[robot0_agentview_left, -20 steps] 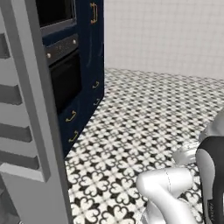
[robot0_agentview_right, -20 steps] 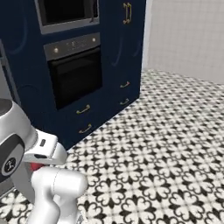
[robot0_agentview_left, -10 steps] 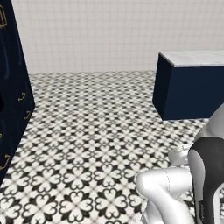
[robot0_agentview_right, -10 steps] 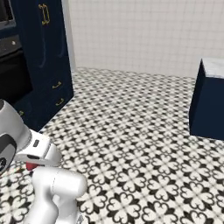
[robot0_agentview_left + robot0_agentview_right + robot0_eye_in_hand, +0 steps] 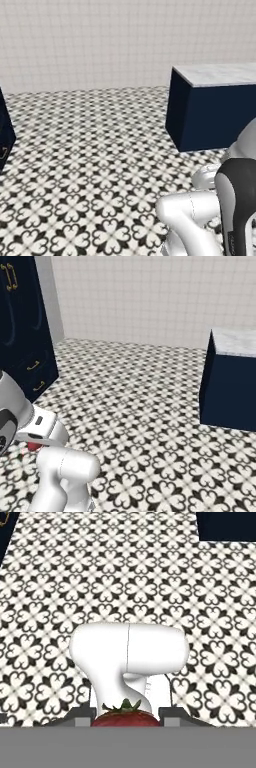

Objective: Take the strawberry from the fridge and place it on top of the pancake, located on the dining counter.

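The strawberry point(image 5: 126, 714) sits at six o'clock in the hand view, pinched between the gripper point(image 5: 126, 716) fingers, its green cap pointing up; in the right base view it shows as a red spot point(image 5: 33, 446) under the white hand at about eight o'clock. The jaws are narrow, closed on the fruit.

The step in hand looks like the carry — the fruit is out of the fridge and the base faces open floor. The counter point(image 5: 220, 75) stands at two o'clock in the left base view, marble top on a navy base; only its near end shows, and no pancake can be made out yet. The next move calls for closing on the counter and finding the plate.

A navy cabinet point(image 5: 22, 331) with gold handles stands at ten o'clock in the right base view, well apart. The patterned floor point(image 5: 90, 150) between robot and counter is bare — nothing blocks the way.
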